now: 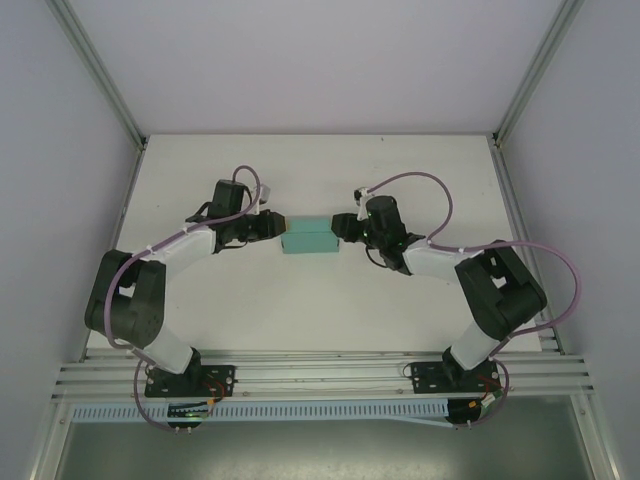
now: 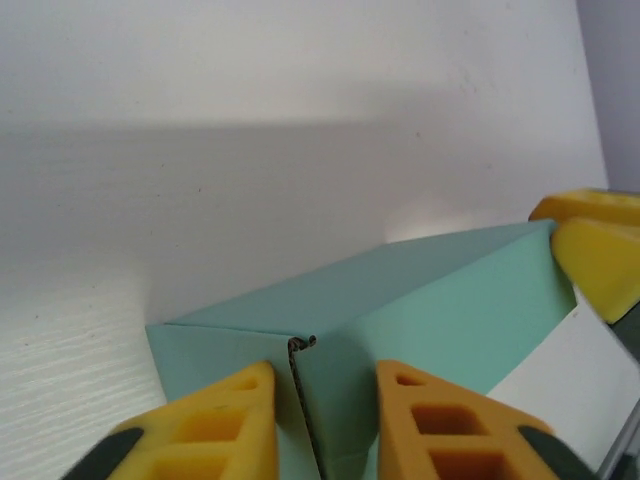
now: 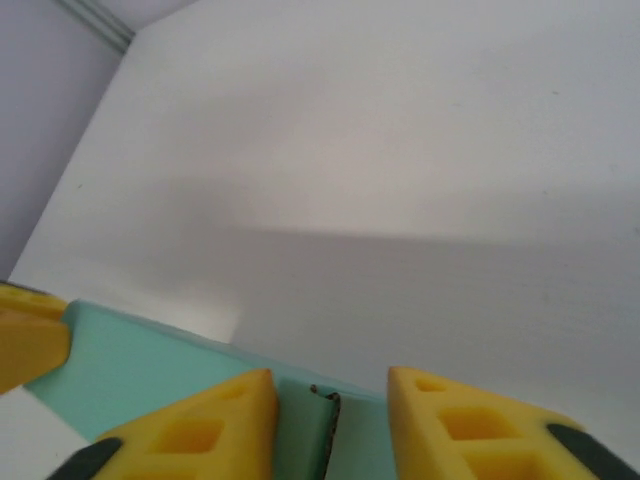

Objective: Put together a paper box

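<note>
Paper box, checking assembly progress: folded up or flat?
Folded up: the paper box is a rectangular block, top and side faces meeting at edges.

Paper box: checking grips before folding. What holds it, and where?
The paper box isn't held yet; the grippers are closing at both ends: left gripper on one, right gripper on the other.

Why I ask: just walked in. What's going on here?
Two robot arms are working on a teal paper box in the middle of the white table. The left gripper is at its left end and the right gripper at its right end, fingers straddling a card edge. The box already looks folded into shape; neither grip is tight yet.
</note>
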{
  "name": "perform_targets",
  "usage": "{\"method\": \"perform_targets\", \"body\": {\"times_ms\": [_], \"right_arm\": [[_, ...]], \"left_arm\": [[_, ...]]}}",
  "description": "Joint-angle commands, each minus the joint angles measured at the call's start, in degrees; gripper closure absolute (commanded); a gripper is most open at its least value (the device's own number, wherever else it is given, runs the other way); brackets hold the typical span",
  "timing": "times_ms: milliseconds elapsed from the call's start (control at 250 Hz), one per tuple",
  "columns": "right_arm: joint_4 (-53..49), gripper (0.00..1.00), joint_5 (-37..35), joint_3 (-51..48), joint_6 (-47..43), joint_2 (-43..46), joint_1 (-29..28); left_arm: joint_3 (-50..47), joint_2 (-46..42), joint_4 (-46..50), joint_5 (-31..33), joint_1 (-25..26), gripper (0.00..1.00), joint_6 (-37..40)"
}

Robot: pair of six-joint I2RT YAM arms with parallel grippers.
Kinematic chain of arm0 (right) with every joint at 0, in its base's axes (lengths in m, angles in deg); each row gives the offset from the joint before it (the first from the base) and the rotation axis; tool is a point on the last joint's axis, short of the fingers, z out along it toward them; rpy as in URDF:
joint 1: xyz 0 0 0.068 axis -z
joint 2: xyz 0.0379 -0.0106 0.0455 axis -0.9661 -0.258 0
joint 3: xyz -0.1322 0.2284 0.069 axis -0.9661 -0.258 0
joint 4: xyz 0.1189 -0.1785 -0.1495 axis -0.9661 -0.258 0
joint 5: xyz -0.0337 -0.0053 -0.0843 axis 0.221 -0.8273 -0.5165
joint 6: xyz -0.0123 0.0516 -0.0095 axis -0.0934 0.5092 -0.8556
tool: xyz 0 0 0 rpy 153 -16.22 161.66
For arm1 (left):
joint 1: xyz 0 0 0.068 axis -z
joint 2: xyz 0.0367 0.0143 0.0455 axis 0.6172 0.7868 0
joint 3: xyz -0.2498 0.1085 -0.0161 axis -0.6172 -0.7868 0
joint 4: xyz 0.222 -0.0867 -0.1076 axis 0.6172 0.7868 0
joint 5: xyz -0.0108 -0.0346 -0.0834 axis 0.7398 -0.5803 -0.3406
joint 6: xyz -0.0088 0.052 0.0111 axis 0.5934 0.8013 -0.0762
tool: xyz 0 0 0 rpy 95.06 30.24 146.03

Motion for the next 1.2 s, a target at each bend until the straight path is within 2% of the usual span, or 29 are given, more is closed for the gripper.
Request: {"method": "perform_targets", "body": {"times_ms": [0,56,100,156,208,276,388,480,548,592,648,691,727,787,843,875,955,1027,1075,1135,1171,1195], "right_arm": [[-9.78,0.77,2.82,-7.7,-3.09,-7.33,0.58],[-7.32,0.79,3.86,-9.12,-3.0,-7.54,0.58],[-5.93,0.83,4.11,-9.85,-2.6,-7.57,0.58],[-4.63,0.86,4.23,-10.54,-2.78,-7.44,0.58],[-3.74,0.95,3.8,-10.9,-2.68,-7.22,0.52],[-4.06,1.0,3.06,-10.63,-2.89,-6.8,0.51],[-5.87,1.0,3.43,-8.58,-2.83,-6.06,0.58],[-8.48,0.96,3.63,-5.65,-2.42,-5.05,0.58],[-11.22,0.93,3.9,-2.44,-2.23,-4.02,0.58],[-13.45,0.92,3.87,0.24,-2.16,-3.36,0.58],[-17.39,0.91,3.36,4.38,-1.88,-2.77,0.58],[-21.04,0.86,2.76,8.11,-2.18,-2.54,0.58],[-23.81,0.77,2.6,11.12,-3.0,-2.45,0.58],[-27.45,0.71,2.19,15.53,-4.33,-2.36,0.58],[-29.92,0.58,2.14,18.82,-5.5,-2.27,0.58],[-31.05,0.57,2.16,20.53,-6.32,-2.12,0.58],[-33.29,0.53,2.29,24.05,-9.02,-2.04,0.58],[-35.4,0.42,2.9,27.29,-13.35,-2.42,0.58],[-37.25,0.37,6.09,29.41,-19.06,-2.87,0.58],[-40.3,0.23,12.66,31.69,-29.96,-3.56,0.58],[-43.51,0.02,17.01,32.92,-38.79,-4.08,0.58],[-45.48,0.01,17.75,33.72,-43.05,-4.51,0.58]], "left_arm": [[-4.82,5.09,8.05,3.07,0.38,0.86,0.16],[-5.31,4.83,7.53,3.5,0.35,0.91,-0.11],[-5.61,4.48,7.14,4.09,0.35,1.0,-0.63],[-6.14,4.19,6.01,3.22,0.35,1.0,-0.7],[-6.83,3.89,4.97,2.72,0.36,1.0,-0.7],[-7.06,3.68,4.66,2.33,0.35,1.0,0.28],[-5.35,3.06,5.44,3.1,0.35,1.0,2.81],[-2.64,2.54,6.69,1.89,0.44,1.0,4.08],[-0.05,2.19,7.8,1.55,0.36,0.88,4.95],[1.72,1.77,8.52,2.28,0.36,0.76,5.52],[4.09,1.73,9.55,3.45,0.35,0.68,5.98],[6.32,1.73,10.55,4.41,0.4,0.55,6.33],[7.9,1.73,11.35,4.55,0.39,0.52,6.97],[10.56,1.48,11.48,4.26,0.35,0.42,7.85],[12.75,1.16,11.92,4.2,0.35,0.2,8.28],[13.92,1.03,12.38,4.34,0.37,0.03,8.56],[16.27,0.65,13.43,5.77,0.36,0.02,9.37],[17.57,0.11,14.77,8.09,0.4,0.02,9.73],[18.07,-0.41,15.78,10.03,0.36,0.01,9.96],[17.7,-1.57,16.71,13.15,0.35,0.02,10.4],[17.01,-2.48,17.0,15.84,0.35,0.01,10.31],[16.33,-3.1,16.94,17.52,0.43,0.01,10.35]]}}
